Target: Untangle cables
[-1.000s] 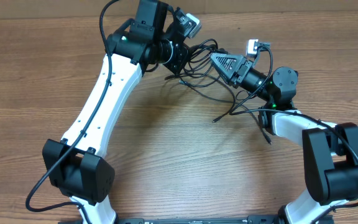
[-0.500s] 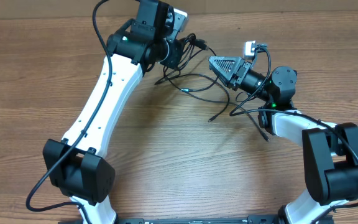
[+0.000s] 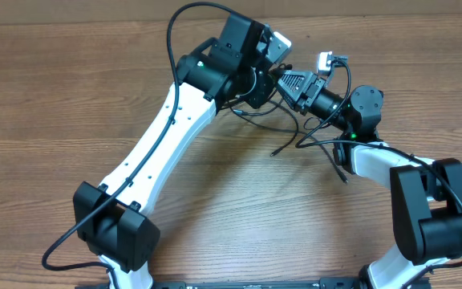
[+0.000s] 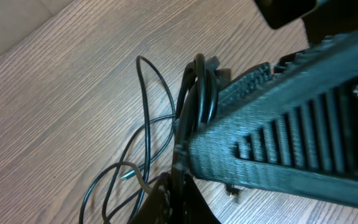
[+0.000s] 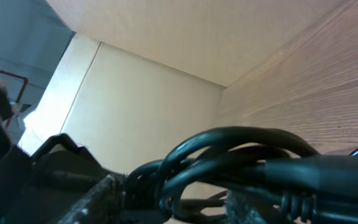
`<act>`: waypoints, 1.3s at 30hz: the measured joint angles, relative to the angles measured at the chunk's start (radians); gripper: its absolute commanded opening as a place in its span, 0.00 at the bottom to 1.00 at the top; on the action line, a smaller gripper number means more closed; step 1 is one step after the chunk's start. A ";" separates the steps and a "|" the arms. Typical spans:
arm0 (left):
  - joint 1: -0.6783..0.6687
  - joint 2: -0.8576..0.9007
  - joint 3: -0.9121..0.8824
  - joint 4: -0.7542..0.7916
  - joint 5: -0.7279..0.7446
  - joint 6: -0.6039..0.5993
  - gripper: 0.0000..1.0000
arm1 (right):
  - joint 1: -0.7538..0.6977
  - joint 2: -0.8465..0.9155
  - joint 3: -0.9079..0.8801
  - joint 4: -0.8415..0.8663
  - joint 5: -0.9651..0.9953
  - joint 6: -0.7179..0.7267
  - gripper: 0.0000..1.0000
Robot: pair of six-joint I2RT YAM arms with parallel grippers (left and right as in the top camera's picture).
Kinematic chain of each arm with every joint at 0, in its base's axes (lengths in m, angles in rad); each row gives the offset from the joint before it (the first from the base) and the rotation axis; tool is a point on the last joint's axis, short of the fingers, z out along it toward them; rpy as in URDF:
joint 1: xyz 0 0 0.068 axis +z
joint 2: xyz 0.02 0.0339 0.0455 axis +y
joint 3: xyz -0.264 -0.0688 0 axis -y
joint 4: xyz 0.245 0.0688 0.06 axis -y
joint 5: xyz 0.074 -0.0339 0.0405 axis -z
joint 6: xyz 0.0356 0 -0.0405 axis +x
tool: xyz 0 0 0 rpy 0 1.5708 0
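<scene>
Wood table [image 3: 54,96] lay under both arms. At top middle, the left gripper [image 3: 265,83], pressed shut, and the right gripper [image 3: 282,79] met tip to tip, only the left pinching the cables [image 4: 199,93]. Loose ends trailed toward lower right, nearer the right arm.

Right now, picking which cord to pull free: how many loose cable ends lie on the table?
2: one plug end on the table near the middle, a second end beside the right arm. Others may be hidden.
</scene>
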State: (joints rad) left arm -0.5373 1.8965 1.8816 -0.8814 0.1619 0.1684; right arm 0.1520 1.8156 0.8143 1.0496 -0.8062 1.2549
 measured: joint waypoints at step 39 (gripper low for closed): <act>0.095 -0.046 -0.018 0.119 0.317 0.014 0.04 | 0.013 -0.014 0.020 -0.373 0.114 -0.197 0.51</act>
State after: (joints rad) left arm -0.4419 1.8503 1.8633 -0.7624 0.4789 0.1822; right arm 0.1650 1.8015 0.8341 0.6762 -0.6918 1.0576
